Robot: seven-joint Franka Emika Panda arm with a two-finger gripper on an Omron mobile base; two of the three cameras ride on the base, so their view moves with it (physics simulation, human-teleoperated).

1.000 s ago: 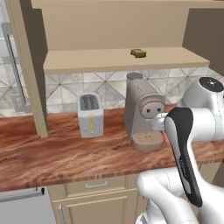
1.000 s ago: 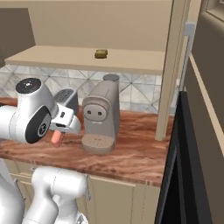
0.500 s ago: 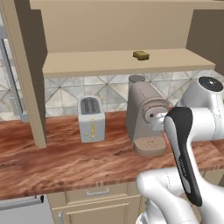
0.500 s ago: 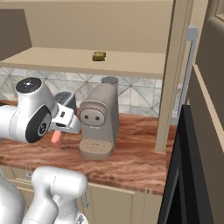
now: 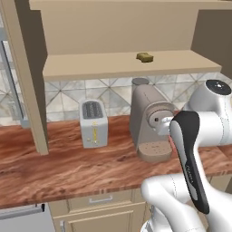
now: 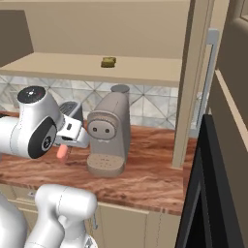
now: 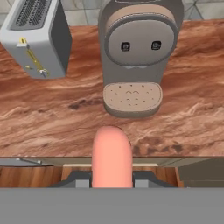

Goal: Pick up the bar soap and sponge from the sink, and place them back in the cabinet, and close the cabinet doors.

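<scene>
The bar soap hides the tool's tips — its lower end in plain sight — in the right base view.

The sponge lies on the shelf of the cabinet, above the counter. On the counter the toaster stands left of the coffee machine. The bar soap sits in the gripper, before the coffee machine and over the counter's front edge.

Even, soft rendered light, faint shadows, no glare, slightly coarse.
</scene>
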